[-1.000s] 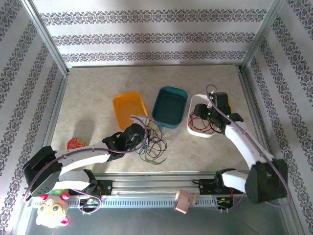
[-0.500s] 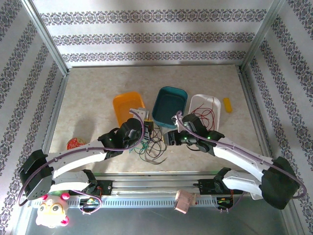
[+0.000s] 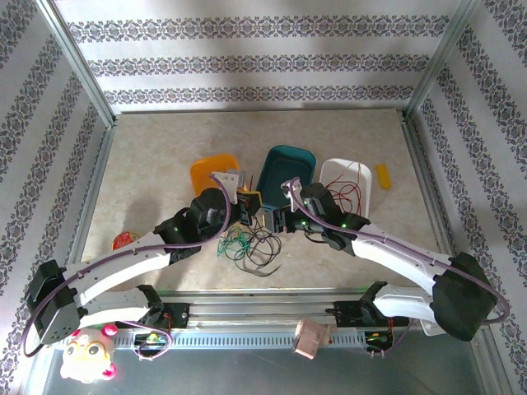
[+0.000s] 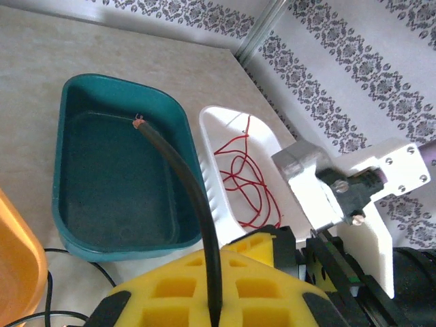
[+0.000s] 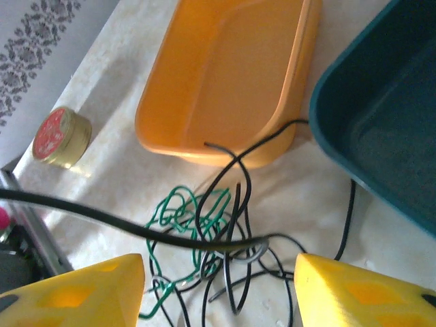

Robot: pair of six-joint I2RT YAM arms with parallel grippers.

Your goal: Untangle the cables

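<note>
The right gripper [image 5: 218,279] has come from the white tray [image 4: 218,126], where red cables [image 4: 245,178] lie, and hangs wide open over the cables [image 3: 251,247] piled by the orange tray [image 5: 225,68], while the left gripper [image 3: 247,200] pinches one black cable [image 4: 185,178].

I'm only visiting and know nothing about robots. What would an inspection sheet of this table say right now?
Surface: pale marbled table, no spills seen.
Job's things: tangle of green and black wires at the near middle; red wires lying in the white tray; one black wire held up, its end over the teal tray.
Clutter: orange tray and teal tray, both empty; red tin; yellow piece beside the white tray.
Grippers: left gripper shut on the black wire; right gripper open above the tangle.
Cables: lilac cables run along the arms.
Surroundings: patterned walls, metal frame posts, plush toy at the near edge.
</note>
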